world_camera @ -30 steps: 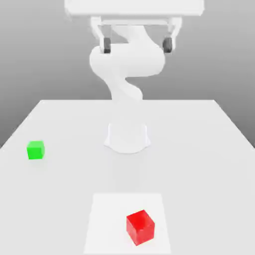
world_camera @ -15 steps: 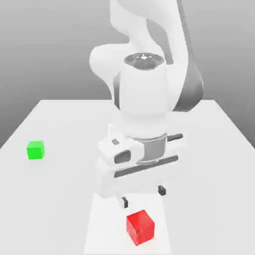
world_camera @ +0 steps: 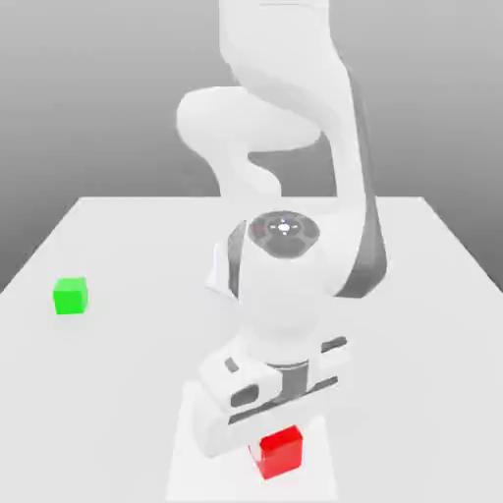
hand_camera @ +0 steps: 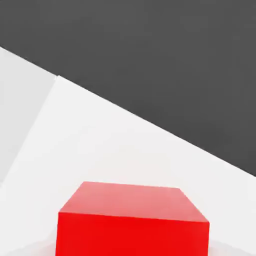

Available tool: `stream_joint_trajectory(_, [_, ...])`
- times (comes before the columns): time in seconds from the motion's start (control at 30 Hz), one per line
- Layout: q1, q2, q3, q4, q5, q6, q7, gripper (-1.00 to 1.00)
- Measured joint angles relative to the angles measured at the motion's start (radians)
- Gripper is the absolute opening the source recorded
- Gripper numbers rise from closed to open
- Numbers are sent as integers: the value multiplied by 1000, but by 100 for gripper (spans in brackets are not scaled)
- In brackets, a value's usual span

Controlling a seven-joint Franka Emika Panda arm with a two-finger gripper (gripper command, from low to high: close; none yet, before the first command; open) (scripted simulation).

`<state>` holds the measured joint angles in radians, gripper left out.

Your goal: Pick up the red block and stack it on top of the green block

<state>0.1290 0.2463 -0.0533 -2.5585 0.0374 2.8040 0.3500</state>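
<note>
- The arm's hand (world_camera: pixel 270 398) sits low over the red block (world_camera: pixel 280 451), right on top of it near the front edge of the table (world_camera: pixel 118 393). From where I stand the hand's body covers the block's upper part, so I cannot tell whether the claw is released or clenched.
- The red block rests flat on a paler square patch (world_camera: pixel 187 462) of the tabletop; in the hand view its top face (hand_camera: pixel 132 197) looks level and close beneath the camera.
- The green block (world_camera: pixel 70 295) sits well apart, toward the exterior view's left and farther back, with nothing on it.
- Risk one, as I judge it: if the hand is off-centre, one tip could land on the cube's top or nudge it sideways, skewing the grasp.
- Risk two: if the block were turned a little relative to the hand, a close might catch corners, not flat faces, and twist it.
- Risk three: a shallow hold could let the glossy cube slip during the long carry across.
- Risk four: a tilted cube set on such a small green top could slide off.
</note>
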Motion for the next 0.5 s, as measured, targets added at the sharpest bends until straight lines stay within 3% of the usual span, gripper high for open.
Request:
stream_joint_trajectory(0.17, [-63,-146,-87,-40,-62,-97,59,-100])
stream_joint_trajectory(0.5, [-492,-345,-299,-157,-251,-152,253,-100])
